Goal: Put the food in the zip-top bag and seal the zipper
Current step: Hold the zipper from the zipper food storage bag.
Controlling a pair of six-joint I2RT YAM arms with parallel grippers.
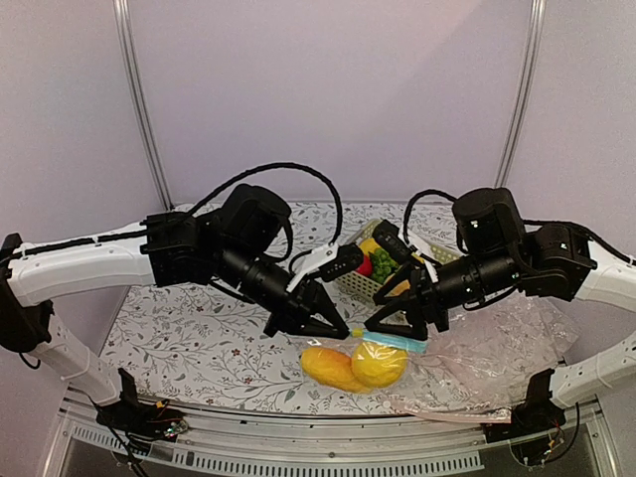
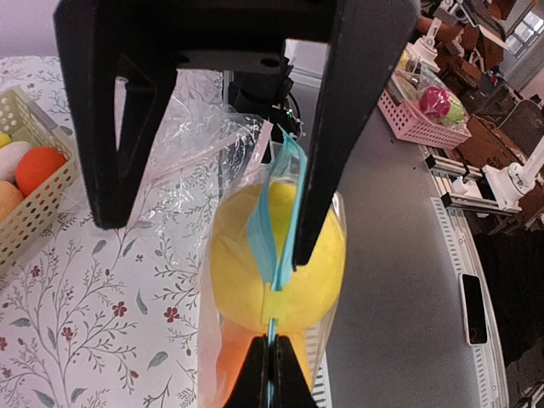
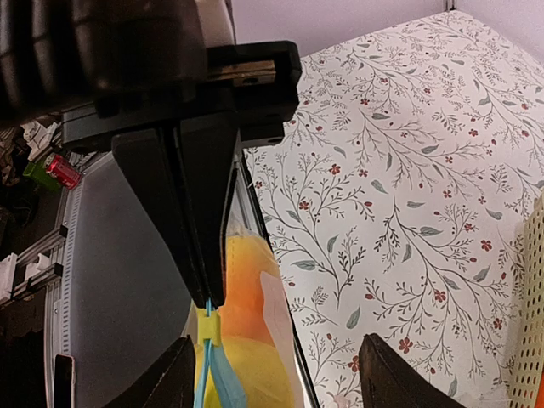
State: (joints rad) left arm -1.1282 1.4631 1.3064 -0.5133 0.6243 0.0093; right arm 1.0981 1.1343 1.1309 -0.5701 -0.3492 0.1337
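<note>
The zip-top bag (image 1: 356, 366) hangs from my left gripper, above the table near its front edge, with the food inside: a rounded yellow fruit (image 1: 379, 364) and a longer orange-yellow one (image 1: 332, 368). My left gripper (image 2: 271, 365) is shut on the light blue zipper (image 2: 285, 212), just behind its yellow slider (image 2: 276, 302). Past the slider the two blue strips stand apart. My right gripper (image 3: 276, 384) is open, its fingers (image 3: 170, 382) straddling the bag's mouth end. From above, both grippers, left (image 1: 338, 331) and right (image 1: 396, 328), meet over the bag.
A cream basket (image 1: 350, 279) with red, green and yellow toy fruits stands behind the grippers. A large pinkish clear plastic sheet (image 1: 492, 358) lies at the right front. The table's front edge (image 1: 298, 409) runs right beside the bag.
</note>
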